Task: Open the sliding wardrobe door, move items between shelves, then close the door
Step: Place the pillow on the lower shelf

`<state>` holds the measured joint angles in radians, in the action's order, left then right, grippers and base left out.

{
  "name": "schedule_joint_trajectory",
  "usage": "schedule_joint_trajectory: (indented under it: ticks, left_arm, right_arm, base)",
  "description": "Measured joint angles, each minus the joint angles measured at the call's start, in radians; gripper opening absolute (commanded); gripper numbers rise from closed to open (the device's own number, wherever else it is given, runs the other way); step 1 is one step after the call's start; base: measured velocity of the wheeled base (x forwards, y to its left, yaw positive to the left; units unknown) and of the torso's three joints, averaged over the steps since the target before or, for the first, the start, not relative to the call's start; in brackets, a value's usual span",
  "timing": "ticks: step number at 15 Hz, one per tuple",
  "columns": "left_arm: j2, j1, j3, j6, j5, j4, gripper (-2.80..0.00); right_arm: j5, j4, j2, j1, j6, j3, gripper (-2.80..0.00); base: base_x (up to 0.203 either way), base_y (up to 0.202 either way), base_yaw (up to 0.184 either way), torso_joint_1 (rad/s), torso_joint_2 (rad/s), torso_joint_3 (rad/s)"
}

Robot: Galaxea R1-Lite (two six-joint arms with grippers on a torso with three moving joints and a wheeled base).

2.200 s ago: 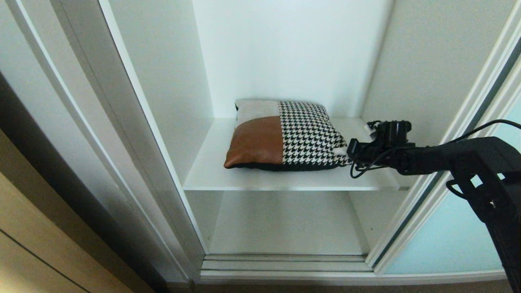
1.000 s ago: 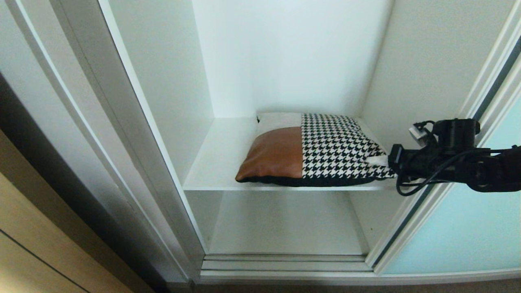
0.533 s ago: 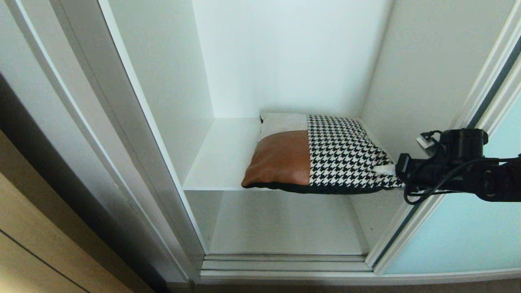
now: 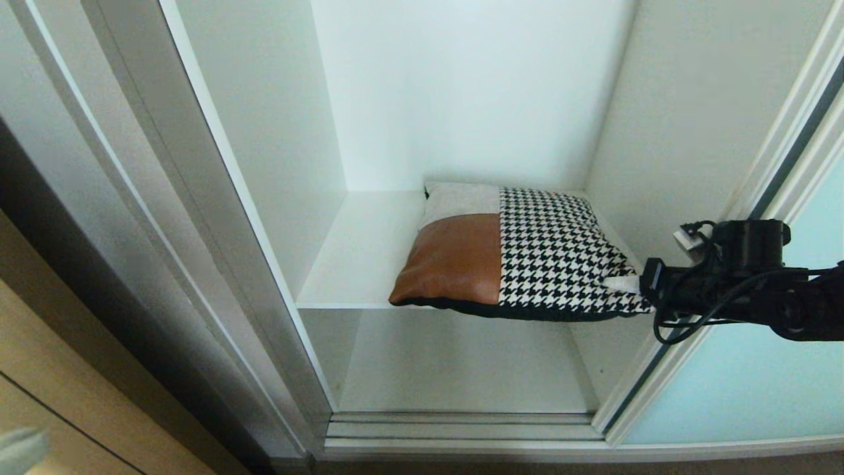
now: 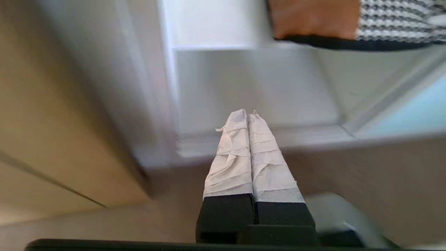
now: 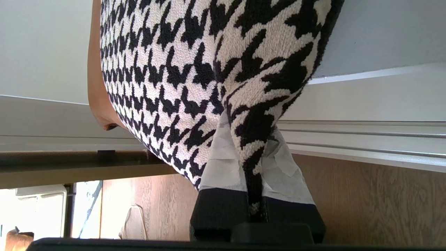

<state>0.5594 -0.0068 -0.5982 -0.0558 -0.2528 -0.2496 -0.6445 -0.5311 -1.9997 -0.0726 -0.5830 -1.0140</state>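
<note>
Head view, one cushion [image 4: 511,254], right claw [image 4: 626,285] pinching its corner

Home interior, bedroom type. Built-in white wardrobe [image 4: 461,99] with shelf [image 4: 356,264], frosted sliding door [image 4: 745,396], patchwork cushion [image 4: 514,260]. Wood-grain floor [image 6: 376,202].

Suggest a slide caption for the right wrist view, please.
Right gripper pinching the houndstooth corner of the cushion, with the white shelf behind.

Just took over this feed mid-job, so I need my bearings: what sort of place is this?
Probably a home bedroom or closet: an open built-in wardrobe with white shelves, a frosted sliding door at right, and a cushion pinched at its corner by the right gripper.
</note>
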Motion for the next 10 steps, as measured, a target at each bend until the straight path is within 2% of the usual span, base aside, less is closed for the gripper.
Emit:
schedule_joint_trajectory:
  ticks: [2,4,6,10]
  left_arm:
    - [0.185,-0.016,-0.085,-0.038,-0.062,-0.003,-2.8]
    - [0.358,-0.09,-0.162,-0.107,-0.111,0.002,-2.8]
    - [0.529,-0.175,-0.227,-0.17,-0.13,0.031,-2.8]
    - [0.836,-0.281,-0.302,-0.219,-0.122,0.151,-2.8]
  right_arm:
    - [0.0,0.001,0.003,0.002,0.0,-0.003,-2.8]
    - [0.0,0.001,0.01,0.002,0.0,-0.007,-2.8]
    - [-0.001,0.002,0.018,0.001,-0.001,-0.008,-2.8]
    - [-0.001,0.002,0.023,0.0,-0.003,-0.007,-2.8]
  base:
    - [0.0,0.0,0.0,0.0,0.0,0.0]
    - [0.0,0.0,0.0,0.0,0.0,0.0]
    - [0.0,0.0,0.0,0.0,0.0,0.0]
    - [0.0,0.0,0.0,0.0,0.0,0.0]
